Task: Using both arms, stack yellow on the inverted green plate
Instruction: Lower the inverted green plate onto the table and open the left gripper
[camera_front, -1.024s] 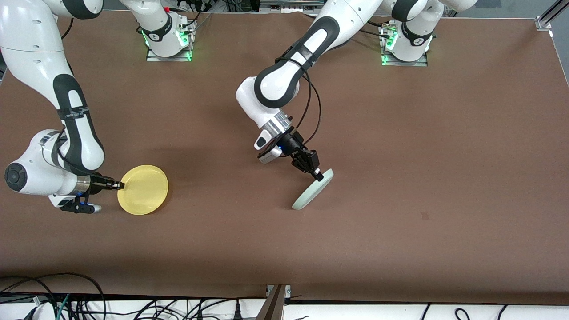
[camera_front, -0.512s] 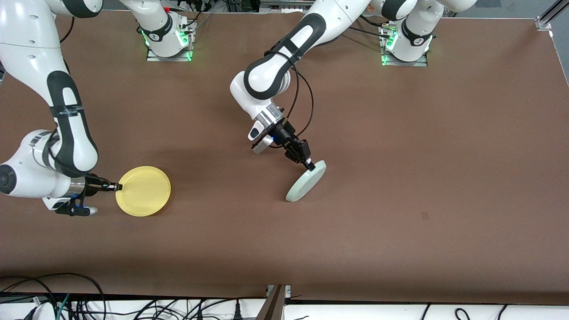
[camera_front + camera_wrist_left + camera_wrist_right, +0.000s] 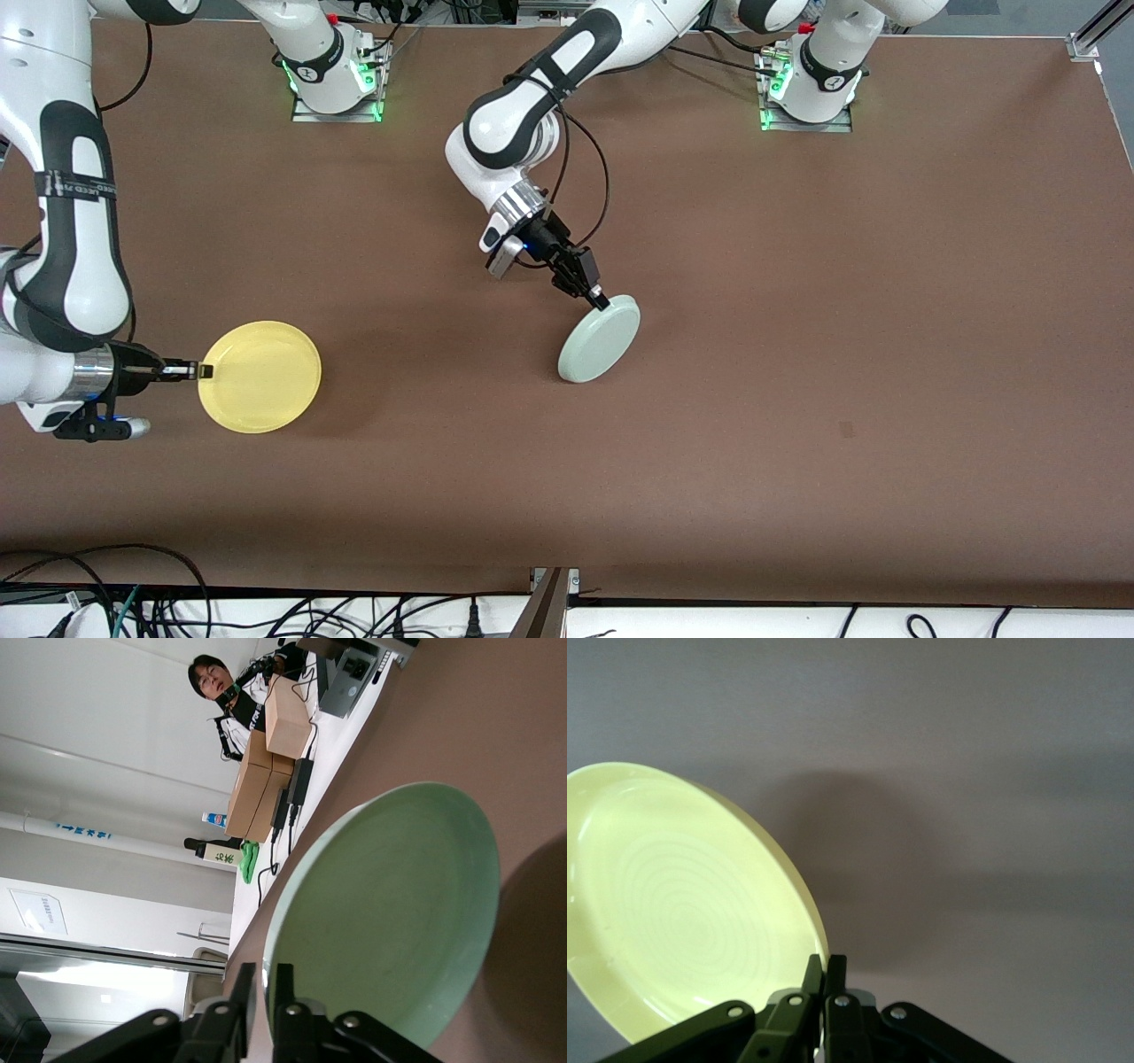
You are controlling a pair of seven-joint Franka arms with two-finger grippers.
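The right gripper (image 3: 202,370) pinches the rim of the yellow plate (image 3: 260,377), fingers closed on its edge (its wrist body runs out of the front view). That plate, with nothing in it, sits toward the right arm's end of the table (image 3: 797,399). Farther from the front camera than the yellow plate, mid-table, the left gripper (image 3: 601,302) clamps the rim of the green plate (image 3: 599,338), which is tilted, hollow side toward its wrist camera; whether its low edge touches the table, I can't tell.
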